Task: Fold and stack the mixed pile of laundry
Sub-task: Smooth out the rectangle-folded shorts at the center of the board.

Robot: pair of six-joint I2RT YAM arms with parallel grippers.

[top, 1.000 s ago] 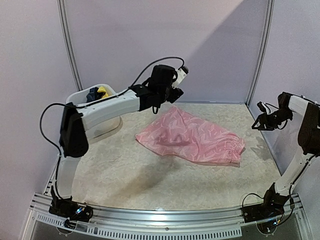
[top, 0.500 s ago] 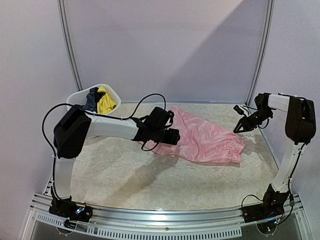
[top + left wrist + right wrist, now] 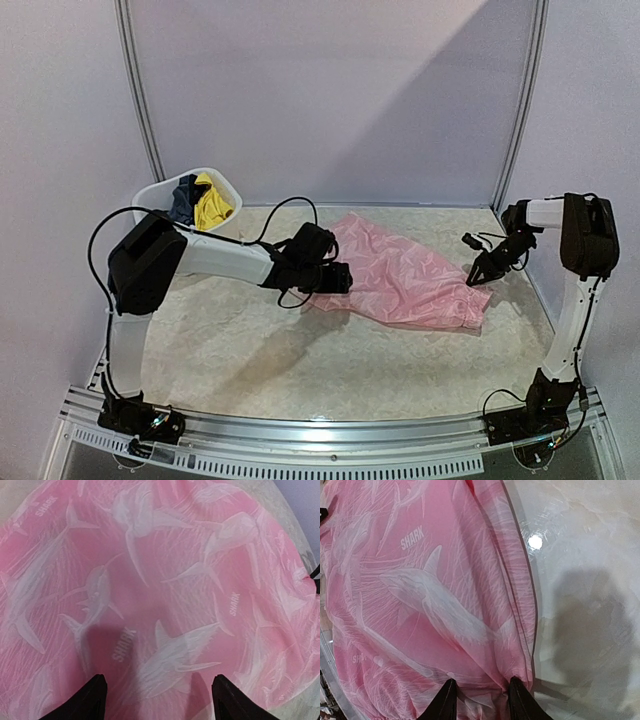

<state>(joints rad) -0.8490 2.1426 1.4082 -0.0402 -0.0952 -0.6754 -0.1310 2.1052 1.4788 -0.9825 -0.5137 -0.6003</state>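
While the desk carries the pink garment spread across its middle, both arms have swung down onto it from their raised poses a second ago. The left gripper sits spread over the garment's left edge; the right gripper straddles gathered fabric at the right hem, grip uncertain. Folding looks about to begin. Navy and yellow pieces wait in the far-left tub.

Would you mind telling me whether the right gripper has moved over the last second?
Yes. The right gripper has come down and leftward from the right wall onto the pink garment's edge.
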